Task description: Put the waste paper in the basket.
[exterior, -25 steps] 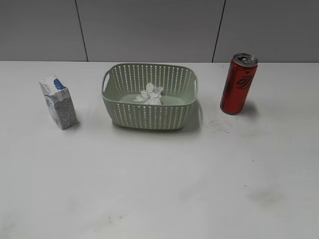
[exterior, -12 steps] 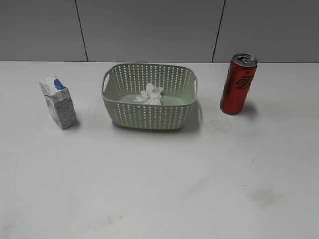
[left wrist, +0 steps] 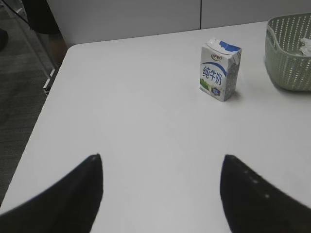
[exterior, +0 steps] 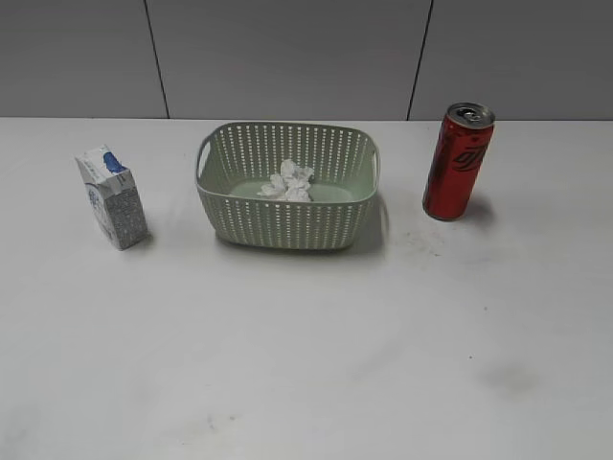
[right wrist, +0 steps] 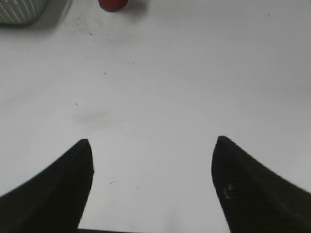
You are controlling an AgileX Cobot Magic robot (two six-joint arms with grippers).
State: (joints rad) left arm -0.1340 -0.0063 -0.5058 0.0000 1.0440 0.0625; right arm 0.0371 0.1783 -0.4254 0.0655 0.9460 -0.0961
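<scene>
The sage-green perforated basket (exterior: 287,206) stands at the table's back middle. Crumpled white waste paper (exterior: 289,181) lies inside it; I cannot tell how many wads. The basket's edge also shows in the left wrist view (left wrist: 291,58) with a bit of paper (left wrist: 306,46) in it, and its corner shows in the right wrist view (right wrist: 22,12). My left gripper (left wrist: 160,162) is open and empty over bare table, well left of the basket. My right gripper (right wrist: 151,145) is open and empty over bare table, well short of it. Neither gripper shows in the exterior view.
A white-and-blue milk carton (exterior: 112,196) stands upright left of the basket, also in the left wrist view (left wrist: 220,70). A red drink can (exterior: 459,161) stands right of the basket; its base shows in the right wrist view (right wrist: 112,4). The table's left edge (left wrist: 46,111) is nearby.
</scene>
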